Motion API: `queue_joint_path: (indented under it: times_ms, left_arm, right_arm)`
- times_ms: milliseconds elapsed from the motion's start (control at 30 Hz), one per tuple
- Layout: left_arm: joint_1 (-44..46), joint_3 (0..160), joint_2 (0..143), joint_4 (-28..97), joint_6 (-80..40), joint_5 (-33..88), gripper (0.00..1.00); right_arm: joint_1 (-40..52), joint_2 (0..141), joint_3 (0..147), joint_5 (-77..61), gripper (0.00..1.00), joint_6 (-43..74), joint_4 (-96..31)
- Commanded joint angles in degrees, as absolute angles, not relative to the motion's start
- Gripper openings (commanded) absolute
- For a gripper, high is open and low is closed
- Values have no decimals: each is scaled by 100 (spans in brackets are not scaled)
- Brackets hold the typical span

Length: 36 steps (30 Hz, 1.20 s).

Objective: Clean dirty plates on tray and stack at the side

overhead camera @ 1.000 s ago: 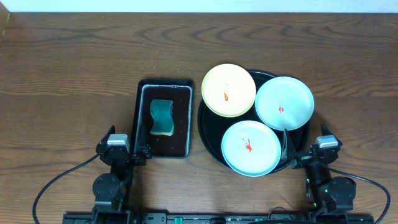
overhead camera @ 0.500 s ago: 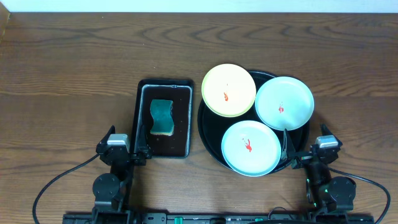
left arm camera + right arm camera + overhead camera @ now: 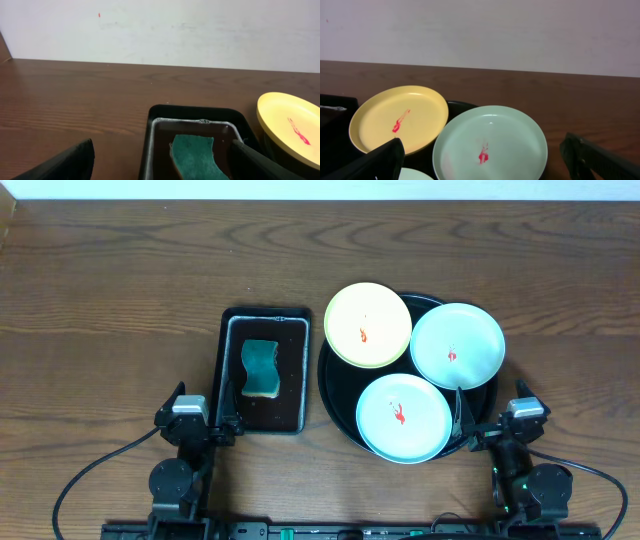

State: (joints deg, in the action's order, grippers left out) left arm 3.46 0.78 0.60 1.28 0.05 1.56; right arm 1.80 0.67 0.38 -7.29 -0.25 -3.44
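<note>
Risk, tipping: the yellow plate [image 3: 367,325] appears to ride over the rim of the round tray [image 3: 328,395] on the sponge side. If I press on its outer edge, I judge it could tilt and slide off onto the table [image 3: 120,300].
Risk, knocking: a finger of my right pincer [image 3: 489,402] stands just beside the near blue-white plate [image 3: 403,417]. A careless start could push it into its neighbours.
Risk, slipping: the plates look thin and glossy. A shallow pinch on a rim may let one drop.
Risk, smearing: a dry or light wipe would probably spread the red mark instead of lifting it.
Plates, look: three small round plates, one pale yellow and two pale blue-white. Each has a small red smear at centre, so none is clean yet.
Plates, place: all three are on the round tray with rims close together, the far blue-white plate [image 3: 457,345] towards the right. None is stacked at the side.
Sponge [image 3: 261,367]: green, lying in the rectangular tray [image 3: 222,370] just left of the round tray, untouched.
Left pincer [image 3: 200,402]: jaws wide apart, holding nothing, at the near end of the rectangular tray.
Right pincer: jaws wide apart, holding nothing.
Step in hand: I judge it is fetching the sponge.
</note>
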Motion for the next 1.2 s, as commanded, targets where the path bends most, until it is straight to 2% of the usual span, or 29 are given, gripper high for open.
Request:
queue_joint_path:
  times_ms: [0, 1167]
  left_arm:
    - [329, 23, 71, 403, 82, 123, 85]
    - [329, 30, 93, 388, -106, 82, 85]
  right_arm:
    - [279, 49, 32, -775, 99, 58, -364]
    - [276, 51, 32, -738, 99, 172, -362]
